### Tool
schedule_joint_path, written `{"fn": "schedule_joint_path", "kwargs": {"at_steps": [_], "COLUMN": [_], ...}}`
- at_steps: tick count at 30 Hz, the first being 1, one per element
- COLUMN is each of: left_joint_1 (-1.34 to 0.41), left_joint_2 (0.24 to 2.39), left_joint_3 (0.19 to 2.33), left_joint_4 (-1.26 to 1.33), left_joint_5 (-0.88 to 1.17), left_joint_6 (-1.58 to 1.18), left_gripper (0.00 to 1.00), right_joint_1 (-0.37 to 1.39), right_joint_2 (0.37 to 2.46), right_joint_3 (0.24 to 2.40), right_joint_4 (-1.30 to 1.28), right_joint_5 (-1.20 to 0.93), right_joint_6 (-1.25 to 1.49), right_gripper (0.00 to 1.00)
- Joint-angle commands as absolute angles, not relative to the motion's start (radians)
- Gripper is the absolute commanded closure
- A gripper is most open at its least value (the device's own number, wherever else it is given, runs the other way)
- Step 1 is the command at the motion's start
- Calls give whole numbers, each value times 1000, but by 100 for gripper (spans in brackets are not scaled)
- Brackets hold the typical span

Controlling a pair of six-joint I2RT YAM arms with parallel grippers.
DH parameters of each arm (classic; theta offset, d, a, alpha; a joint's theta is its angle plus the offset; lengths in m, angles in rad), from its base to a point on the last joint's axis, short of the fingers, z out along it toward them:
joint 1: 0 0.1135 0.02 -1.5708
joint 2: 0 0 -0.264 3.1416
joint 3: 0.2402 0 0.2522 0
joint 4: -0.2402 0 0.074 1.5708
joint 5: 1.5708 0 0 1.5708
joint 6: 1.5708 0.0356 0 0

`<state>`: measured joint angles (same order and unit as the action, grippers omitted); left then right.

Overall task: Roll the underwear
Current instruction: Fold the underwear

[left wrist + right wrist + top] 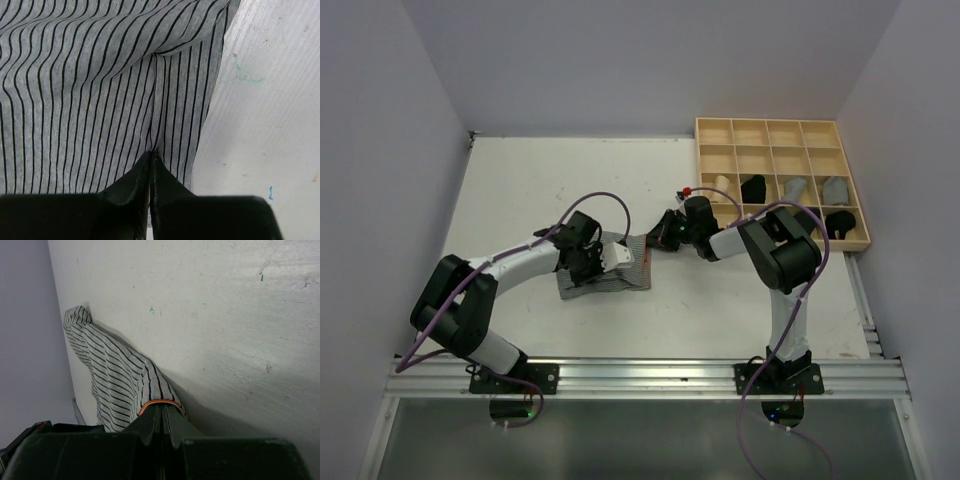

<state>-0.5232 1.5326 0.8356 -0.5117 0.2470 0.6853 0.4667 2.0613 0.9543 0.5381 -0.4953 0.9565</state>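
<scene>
The white table (520,190) takes up most of the overhead view. A wooden tray (782,133) with a grid of compartments sits at its far right corner. Several compartments in the tray's middle and near rows each hold a small bundle, one pale (720,185), others black (753,187) or grey (795,187). These look like pieces that are already rolled and put away.

Both arms reach inward toward the middle of the table. The left arm (510,265) comes in from the left and the right arm (780,250) bends across from the right.

Between them lies the striped underwear (620,280), grey with thin black lines. It sits partly bunched on the table near the centre, well apart from the tray.

The left gripper (151,156) is closed on this cloth. Its fingers meet at the fabric, and a crease runs up from the tips. The right gripper (162,407) is also closed, pinching an edge of the garment finished with orange trim (159,402). From that pinch the cloth drapes away and down to the table.

The step in hand looks like the set-up for rolling this piece: both grips are made, but no roll has formed yet.

The next move probably calls for the two arms to work together. They need to draw the cloth taut and flat without letting either pinch slip, then turn one edge over toward the other. Uneven pulling could skew the garment or drag it across the table.
</scene>
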Motion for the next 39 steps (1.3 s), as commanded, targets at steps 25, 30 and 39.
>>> {"fn": "schedule_joint_path", "kwargs": {"at_steps": [25,30,39], "left_joint_1": [-525,-522,-503], "left_joint_2": [1448,1509,1359], "left_joint_3": [798,784,811], "left_joint_4": [-638,-560,-560], "left_joint_5": [331,337,403], "left_joint_6": [721,687,618], "left_gripper": [100,80,59], "right_joint_1": [472,477,479], "right_joint_2": [2077,2046,1879], "right_joint_3": [933,936,1015], "right_joint_4": [400,400,53], "right_joint_5": [-445,-474,-419], "right_joint_6": [904,900,738], "right_gripper": [100,100,88]}}
